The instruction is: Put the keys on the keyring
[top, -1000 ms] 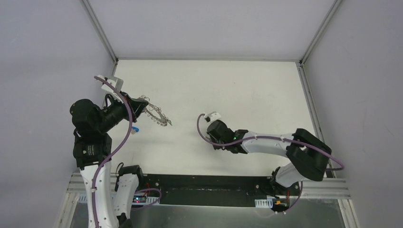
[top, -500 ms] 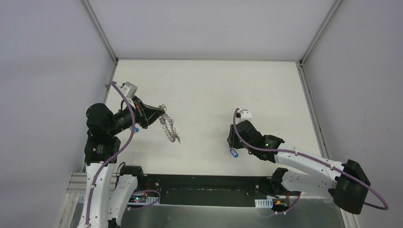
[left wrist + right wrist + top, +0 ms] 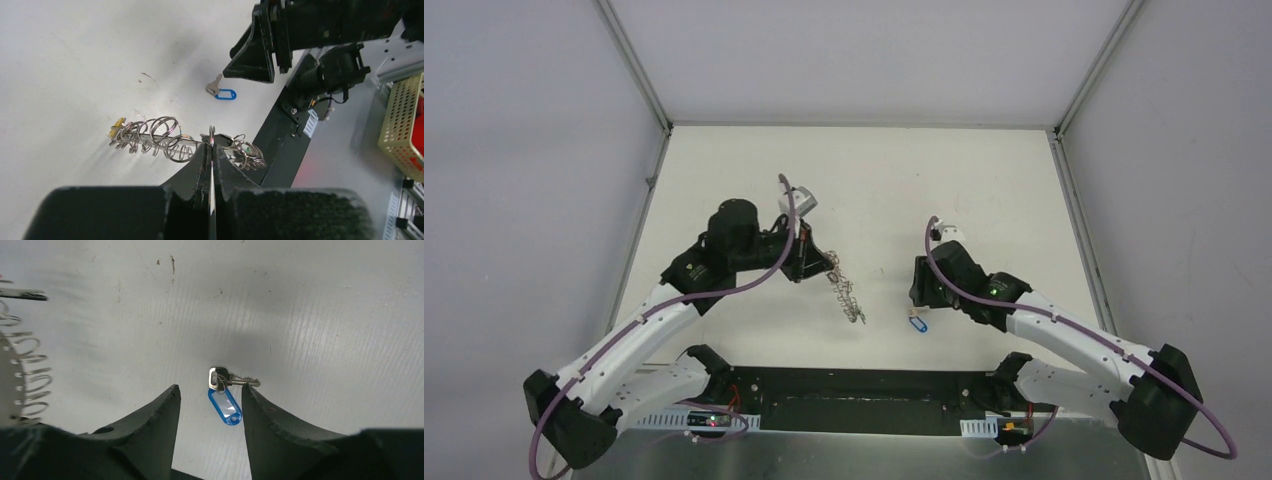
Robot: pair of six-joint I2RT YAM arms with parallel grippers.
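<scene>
One keyring (image 3: 165,142) pinched in left claw (image 3: 211,150); one blue-tagged key (image 3: 219,378) below parted right claw (image 3: 210,387).

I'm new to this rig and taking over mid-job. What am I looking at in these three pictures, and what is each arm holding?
This is a robot with two arms bolted at the near edge of a white table. The wide picture comes from a fixed camera above and behind them, so the left arm is on the left and the right arm on the right. The other two pictures come from a camera on each wrist, looking past that arm's own fingers. The left gripper is shut on the keyring, a metal ring edged with small wire loops. The right gripper is open and holds nothing. A key with a blue tag lies on the table between its fingers.
</scene>
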